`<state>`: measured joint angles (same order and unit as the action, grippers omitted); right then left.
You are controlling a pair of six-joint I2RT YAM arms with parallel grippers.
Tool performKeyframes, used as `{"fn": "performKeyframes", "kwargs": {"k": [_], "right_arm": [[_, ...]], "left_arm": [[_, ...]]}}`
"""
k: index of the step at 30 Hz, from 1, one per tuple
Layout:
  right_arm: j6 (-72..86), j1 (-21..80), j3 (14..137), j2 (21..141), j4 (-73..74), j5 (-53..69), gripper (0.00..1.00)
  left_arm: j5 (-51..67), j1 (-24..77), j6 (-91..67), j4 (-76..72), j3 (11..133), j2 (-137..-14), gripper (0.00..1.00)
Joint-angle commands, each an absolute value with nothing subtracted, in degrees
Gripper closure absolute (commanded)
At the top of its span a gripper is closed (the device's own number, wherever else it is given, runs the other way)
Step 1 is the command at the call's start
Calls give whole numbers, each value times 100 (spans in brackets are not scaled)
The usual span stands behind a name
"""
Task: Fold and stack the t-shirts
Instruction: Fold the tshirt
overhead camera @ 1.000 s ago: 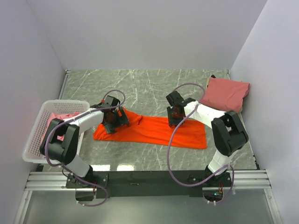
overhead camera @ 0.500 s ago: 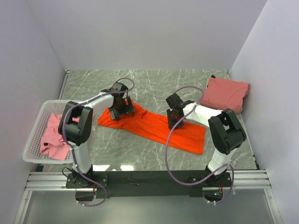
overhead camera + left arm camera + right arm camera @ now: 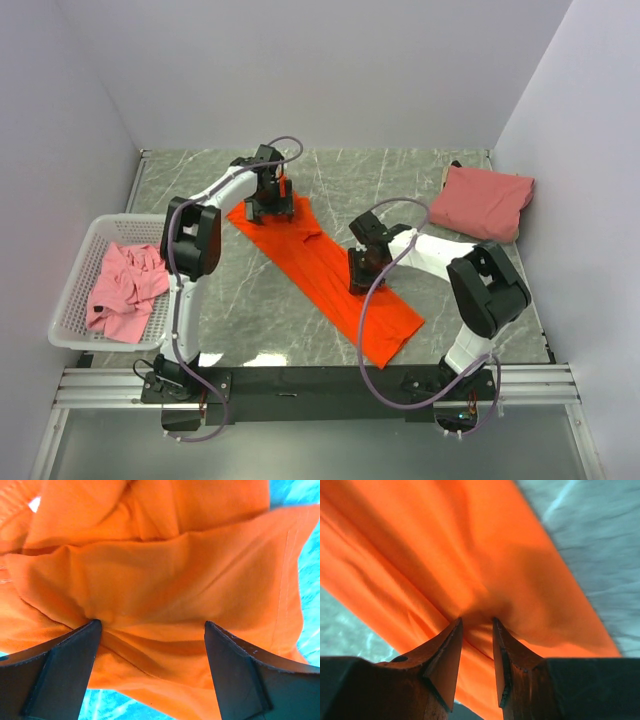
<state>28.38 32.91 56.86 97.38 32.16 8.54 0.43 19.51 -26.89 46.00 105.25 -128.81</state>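
Left arm (image 3: 192, 240): stretched far forward from its base, forearm angled right.
Left gripper (image 3: 150, 627): jaws spread wide, orange t-shirt (image 3: 165, 570) bunched between the tips.
Right arm (image 3: 437, 250): elbow folded, forearm pointing left.
Right gripper (image 3: 476, 622): jaws nearly together — the tips pressing down on the t-shirt, nothing pinched between them.

Plain bright orange shirt (image 3: 322, 262) in the middle, dusty salmon-pink shirt (image 3: 482, 202) far right, lighter pink shirt (image 3: 122, 292) over on the left in a white holey basket (image 3: 72, 285). Dark grey marble table (image 3: 400, 175), pale veins running through.
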Motion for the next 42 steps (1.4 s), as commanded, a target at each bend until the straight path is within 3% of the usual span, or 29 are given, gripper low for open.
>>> {"fn": "performKeyframes", "kwargs": {"k": [1,19,32,42], "right_arm": [[2971,3454,5616,9958,3568,1300,62],[3330,4385,7189,10977,3419,2109,62],[3226,4316,8313,11619,3893,1565,62],[3085,4192,8631,11040,4104,1258,58]], "left_arm": [[140,1854,-2171,4562,11046,-13245,9],[773,1819,-2426,3543,11838,-14115,9],[1019,1591,-2953,2734,12920,-15011,5],[1669,1415,-3340,1548,13157,-15100,4]]}}
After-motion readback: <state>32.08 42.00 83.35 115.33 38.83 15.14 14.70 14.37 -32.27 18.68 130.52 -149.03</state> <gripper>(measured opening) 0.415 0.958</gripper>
